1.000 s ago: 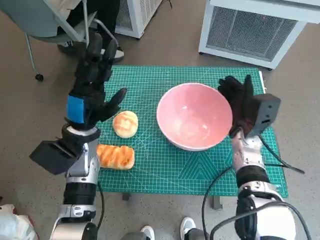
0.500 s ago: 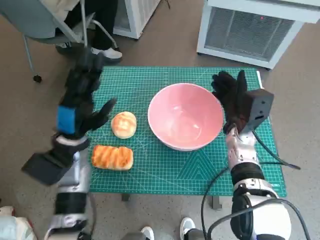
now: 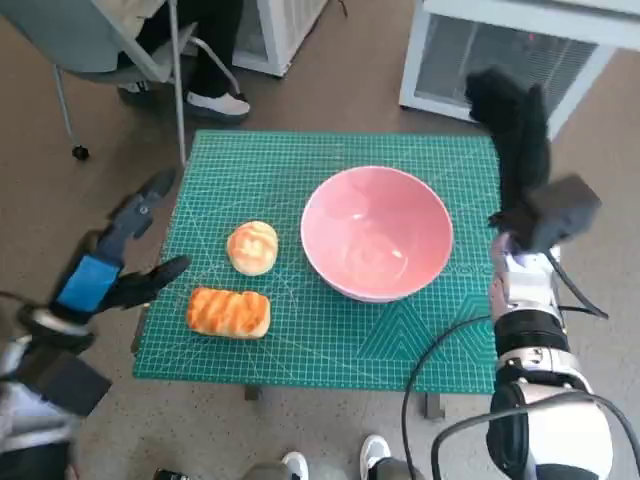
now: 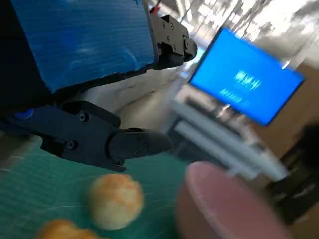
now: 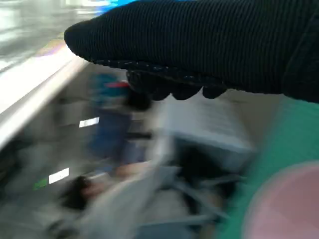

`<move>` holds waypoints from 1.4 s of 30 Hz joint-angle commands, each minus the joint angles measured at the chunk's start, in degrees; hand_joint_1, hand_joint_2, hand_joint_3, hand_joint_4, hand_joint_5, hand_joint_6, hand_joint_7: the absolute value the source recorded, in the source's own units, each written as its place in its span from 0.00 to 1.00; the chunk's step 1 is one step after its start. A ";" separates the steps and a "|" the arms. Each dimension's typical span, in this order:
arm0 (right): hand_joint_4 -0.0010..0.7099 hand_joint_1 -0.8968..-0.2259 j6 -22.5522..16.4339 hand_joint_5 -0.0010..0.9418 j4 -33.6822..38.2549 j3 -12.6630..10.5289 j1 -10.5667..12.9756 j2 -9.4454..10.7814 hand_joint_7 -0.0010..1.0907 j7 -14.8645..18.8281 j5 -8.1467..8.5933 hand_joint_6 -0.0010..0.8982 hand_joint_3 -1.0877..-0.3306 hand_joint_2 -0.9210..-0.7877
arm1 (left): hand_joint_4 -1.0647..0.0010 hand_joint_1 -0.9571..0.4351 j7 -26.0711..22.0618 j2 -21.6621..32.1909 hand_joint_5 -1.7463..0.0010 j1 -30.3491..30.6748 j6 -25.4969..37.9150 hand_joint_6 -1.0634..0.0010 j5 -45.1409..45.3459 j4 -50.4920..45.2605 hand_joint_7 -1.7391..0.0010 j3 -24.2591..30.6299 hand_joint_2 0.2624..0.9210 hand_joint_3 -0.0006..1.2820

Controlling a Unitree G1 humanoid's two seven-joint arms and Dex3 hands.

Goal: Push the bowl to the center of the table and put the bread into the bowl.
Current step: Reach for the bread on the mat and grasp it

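The pink bowl [image 3: 377, 233] sits empty near the middle of the green mat [image 3: 300, 335]. Two breads lie left of it: a round bun [image 3: 251, 247] and a long striped loaf [image 3: 229, 312]. My left hand [image 3: 112, 259] hovers off the mat's left edge, fingers spread, holding nothing. My right hand [image 3: 512, 125] is raised beyond the bowl's far right, apart from it and empty. In the left wrist view the bun [image 4: 115, 199], part of the loaf [image 4: 60, 230] and the bowl's rim [image 4: 224, 201] show blurred below my fingers [image 4: 127, 144]. The right wrist view is smeared; the bowl [image 5: 286, 204] shows at a corner.
A white grilled unit [image 3: 510, 55] stands behind the table at the right. A chair [image 3: 95, 45] and a seated person's legs and shoes [image 3: 212, 100] are at the back left. A person's shoes [image 3: 380, 455] show by the table's near edge.
My left hand has swung down and left, off the mat. My right hand has let go of the bowl's side and lifted away to the back right. The bowl stays near the middle.
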 commanded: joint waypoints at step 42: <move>0.36 0.45 -10.33 0.00 -17.44 5.40 8.94 2.92 0.01 18.20 10.59 0.36 0.40 0.00 | 0.68 0.34 -10.21 6.96 1.00 -5.99 16.06 0.65 19.31 -1.40 0.99 -20.20 1.00 0.03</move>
